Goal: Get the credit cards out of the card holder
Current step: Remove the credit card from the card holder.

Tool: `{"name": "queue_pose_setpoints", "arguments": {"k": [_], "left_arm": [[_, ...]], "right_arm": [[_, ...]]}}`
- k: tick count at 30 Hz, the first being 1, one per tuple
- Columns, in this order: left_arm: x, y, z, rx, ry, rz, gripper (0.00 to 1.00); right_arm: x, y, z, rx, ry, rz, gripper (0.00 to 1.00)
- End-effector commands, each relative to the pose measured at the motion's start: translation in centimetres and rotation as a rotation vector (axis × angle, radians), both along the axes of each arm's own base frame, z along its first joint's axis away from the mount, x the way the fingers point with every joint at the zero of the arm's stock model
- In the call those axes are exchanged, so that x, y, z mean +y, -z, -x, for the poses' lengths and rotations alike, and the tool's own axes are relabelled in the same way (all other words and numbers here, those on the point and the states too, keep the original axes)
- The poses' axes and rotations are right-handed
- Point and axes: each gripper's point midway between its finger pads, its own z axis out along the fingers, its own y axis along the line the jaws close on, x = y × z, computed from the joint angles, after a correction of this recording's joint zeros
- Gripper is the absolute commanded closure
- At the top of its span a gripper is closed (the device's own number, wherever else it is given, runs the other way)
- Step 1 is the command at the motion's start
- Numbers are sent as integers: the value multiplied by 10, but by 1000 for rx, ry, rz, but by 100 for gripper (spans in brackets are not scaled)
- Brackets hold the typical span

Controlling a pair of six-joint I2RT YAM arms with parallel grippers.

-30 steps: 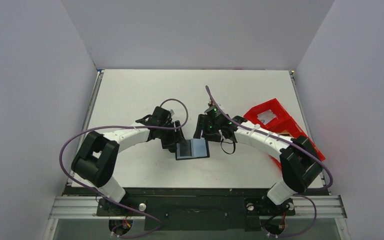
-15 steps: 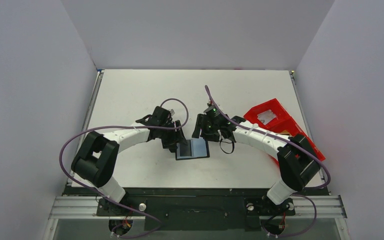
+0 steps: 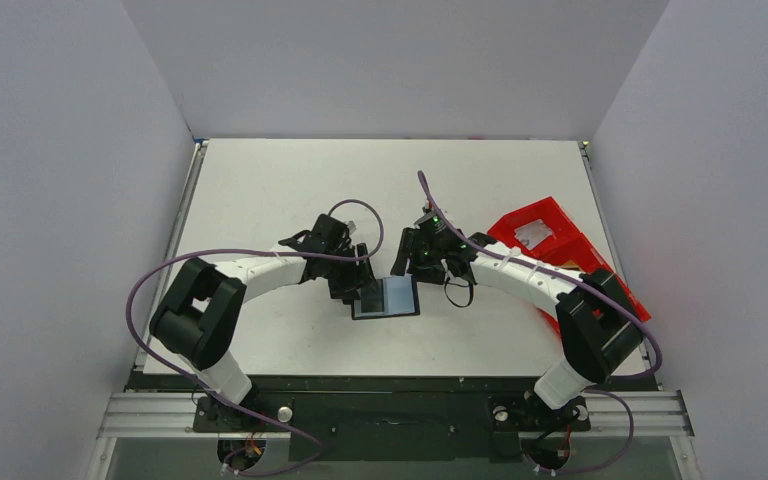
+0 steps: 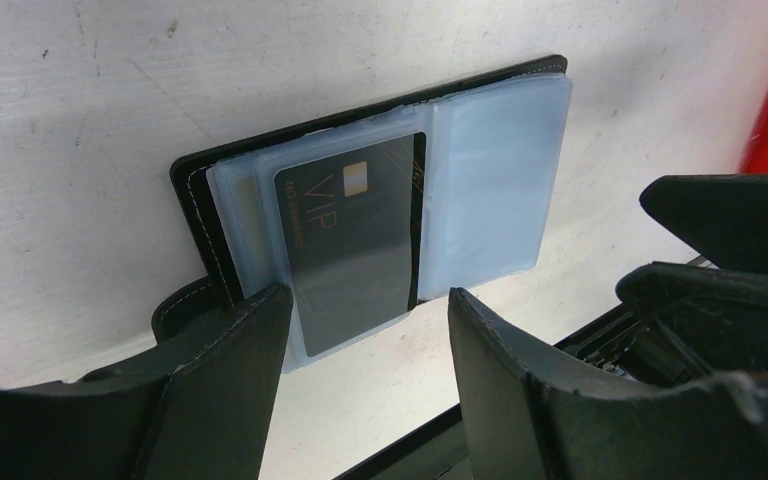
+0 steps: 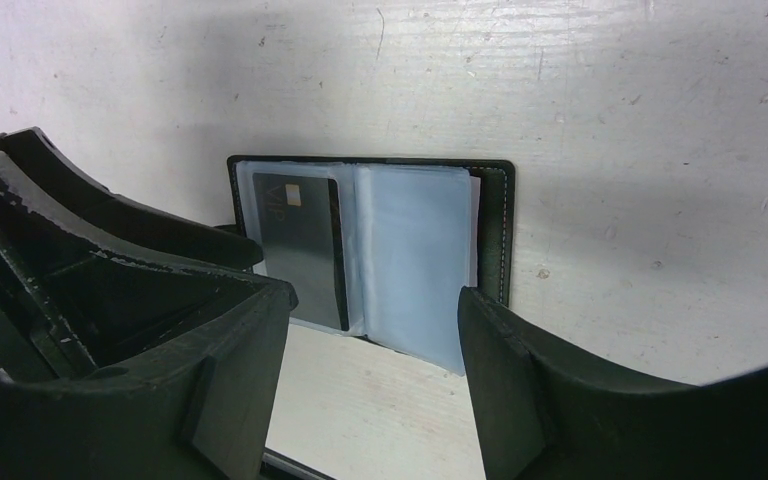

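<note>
The card holder (image 3: 385, 298) lies open and flat on the table (image 3: 260, 190), between my two grippers; neither is gripping anything.

My left gripper (image 4: 365, 305) has its jaws spread, straddling the near edge of the page where a dark card marked VIP (image 4: 355, 240) sits in a clear sleeve. My right gripper (image 5: 375, 295) is likewise spread wide, its fingers framing the clear sleeves beside that card. I cannot tell whether any fingertip touches the card holder. A red tray (image 3: 550, 240) stands well apart on my right.
</note>
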Motion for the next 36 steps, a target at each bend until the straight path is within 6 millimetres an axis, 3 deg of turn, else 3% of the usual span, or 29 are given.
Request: {"name": "queue_pose_setpoints", "arguments": {"k": [1,13,23,36], "left_arm": [[-13,-8,-14,-45,8,25,43],[-22,-5,-15,-32,3,33,43],[-24,-5,-15,-27,-3,41,44],[-25,-7,-15,-28,-1,41,44]], "right_arm": [[3,-24,-7,-68,8,-54,41],[11,-20,-8,-24,35,-221,51],[26,1,-3,45,47,-366,67],[36,36,4,110,50,-366,75]]}}
